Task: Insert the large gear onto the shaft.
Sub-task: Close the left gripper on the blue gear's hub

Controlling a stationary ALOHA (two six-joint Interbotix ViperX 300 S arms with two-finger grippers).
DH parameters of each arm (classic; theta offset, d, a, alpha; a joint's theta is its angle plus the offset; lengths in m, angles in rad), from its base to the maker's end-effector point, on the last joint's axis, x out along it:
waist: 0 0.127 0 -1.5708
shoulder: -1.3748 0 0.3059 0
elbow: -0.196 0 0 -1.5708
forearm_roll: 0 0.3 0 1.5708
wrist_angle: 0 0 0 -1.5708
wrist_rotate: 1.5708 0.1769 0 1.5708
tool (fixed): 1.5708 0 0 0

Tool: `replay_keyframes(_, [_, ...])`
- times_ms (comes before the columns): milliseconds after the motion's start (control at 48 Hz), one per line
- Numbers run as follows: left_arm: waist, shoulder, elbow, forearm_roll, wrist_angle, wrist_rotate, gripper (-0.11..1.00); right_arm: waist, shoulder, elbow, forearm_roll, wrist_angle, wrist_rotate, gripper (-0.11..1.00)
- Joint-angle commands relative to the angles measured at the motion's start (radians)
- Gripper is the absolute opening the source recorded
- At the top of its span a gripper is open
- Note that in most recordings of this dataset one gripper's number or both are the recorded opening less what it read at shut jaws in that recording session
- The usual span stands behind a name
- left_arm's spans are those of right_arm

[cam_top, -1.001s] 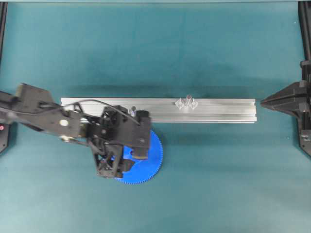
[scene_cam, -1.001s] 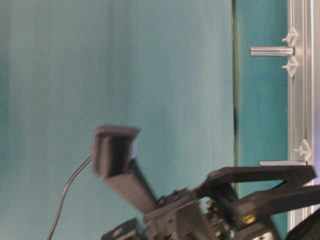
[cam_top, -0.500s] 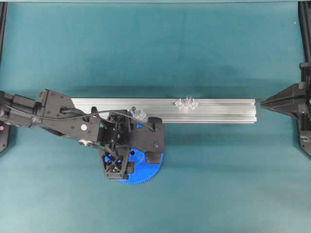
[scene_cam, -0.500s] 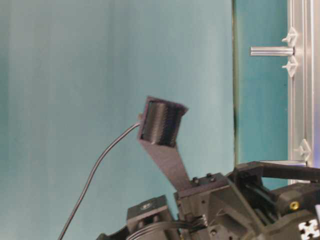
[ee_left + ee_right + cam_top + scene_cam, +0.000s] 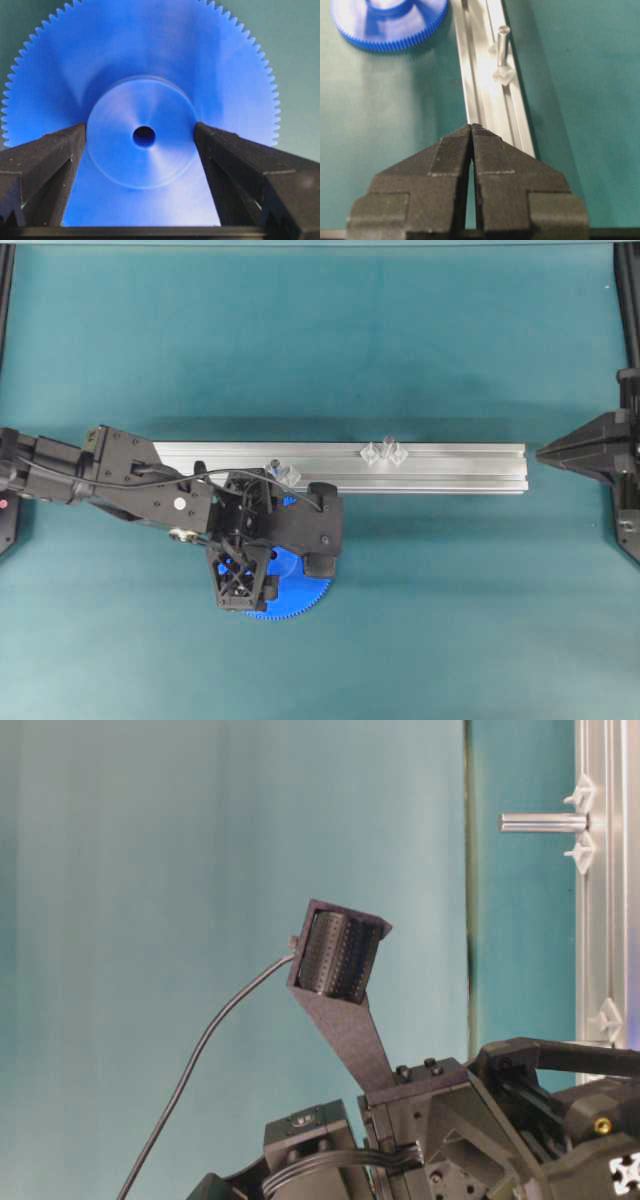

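This looks like a robotics lab bench set up for testing. A plain teal mat [image 5: 420, 340] covers the whole work surface, and the same teal backdrop fills the table-level view. Black frame posts [image 5: 628, 300] stand at the edges of the bench. Two black robot arms are mounted at opposite sides, one [image 5: 110, 475] reaching in from the left, the other [image 5: 590, 452] parked at the right. An aluminium rail [image 5: 450, 468] lies across the middle as a fixture, with small clear mounts holding metal pins [image 5: 502, 45].

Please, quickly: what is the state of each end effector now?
Left end effector: open, fingers either side of the large gear's hub.
Right end effector: closed, empty.
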Motion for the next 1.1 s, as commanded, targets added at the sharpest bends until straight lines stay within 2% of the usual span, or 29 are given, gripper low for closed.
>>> replay_keyframes(0, [-0.005, -0.005, -0.012, 0.002, 0.002, 0.0, 0.91, -0.002, 0.003, -0.011, 0.0, -0.008, 0.008, 0.09])
replay_keyframes(1084, [-0.037, -0.002, -0.034, 0.002, 0.044, -0.002, 0.91, -0.002, 0.003, -0.009, 0.003, -0.008, 0.009, 0.09])
